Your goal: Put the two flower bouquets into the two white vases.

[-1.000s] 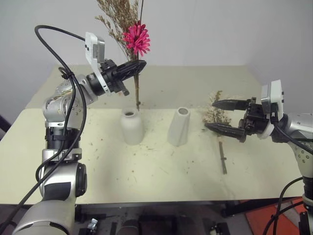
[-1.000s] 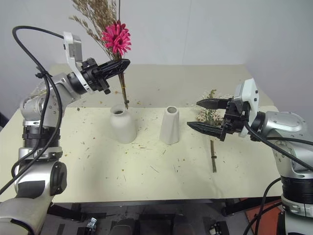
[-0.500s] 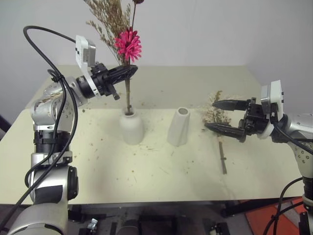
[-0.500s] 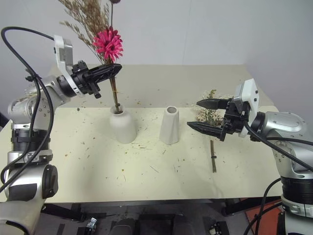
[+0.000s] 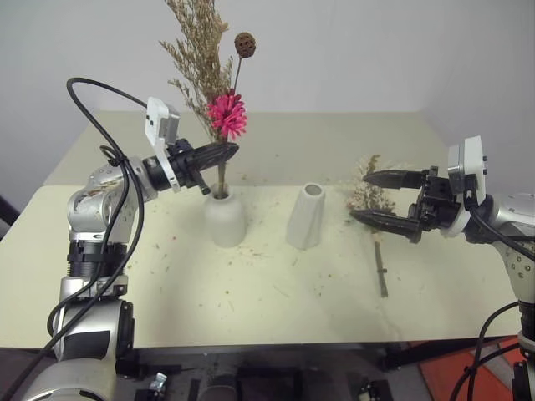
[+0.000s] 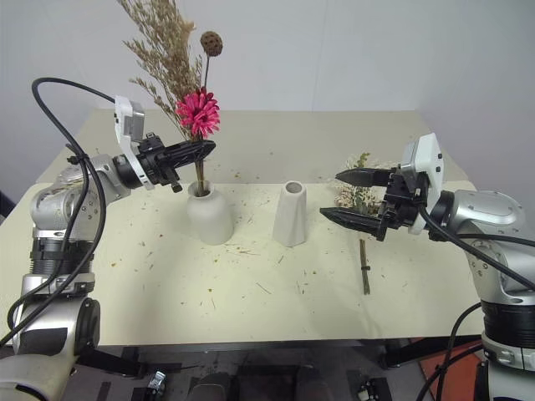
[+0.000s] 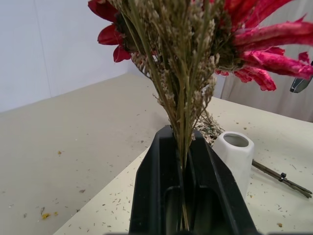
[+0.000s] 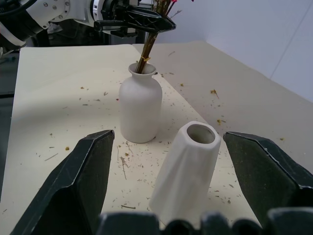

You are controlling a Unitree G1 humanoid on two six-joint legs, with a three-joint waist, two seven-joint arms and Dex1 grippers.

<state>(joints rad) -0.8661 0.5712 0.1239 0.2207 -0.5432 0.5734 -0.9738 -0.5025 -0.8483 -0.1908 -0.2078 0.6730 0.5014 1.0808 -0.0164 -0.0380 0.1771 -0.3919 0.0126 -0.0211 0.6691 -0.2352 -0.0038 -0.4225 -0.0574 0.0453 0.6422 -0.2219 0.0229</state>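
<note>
While your left gripper (image 5: 227,150) stays clamped on the stems of the tan-brown bouquet (image 5: 219,117), the stem ends reach down into the neck of the short round vase (image 5: 224,219), which stands upright on the left half of the cream tabletop (image 5: 276,292). That bunch rises above the gripper, its pink daisy (image 5: 226,114) just over the black fingers (image 7: 166,181), the tan sprigs and a round brown seed head (image 5: 244,43) higher still against the pale wall.

You see the taller slim vase (image 5: 305,216) just to the right of the short one, apart from it, leaning slightly and with nothing in its mouth. Farther right, the cream-white bouquet (image 5: 369,194) lies on the tabletop, its fluffy head toward the far side and its bare stem (image 5: 381,271) running toward the near edge.

Your right gripper (image 5: 380,200) hangs above the tabletop at the right, pointing left toward the vases, jaws spread wide with nothing between them; the head of the lying bouquet shows between and behind the two fingers. From that wrist's camera, the slim vase sits between the open fingers with the short vase beyond it. Small dry bits are scattered across the tabletop around both vases.
</note>
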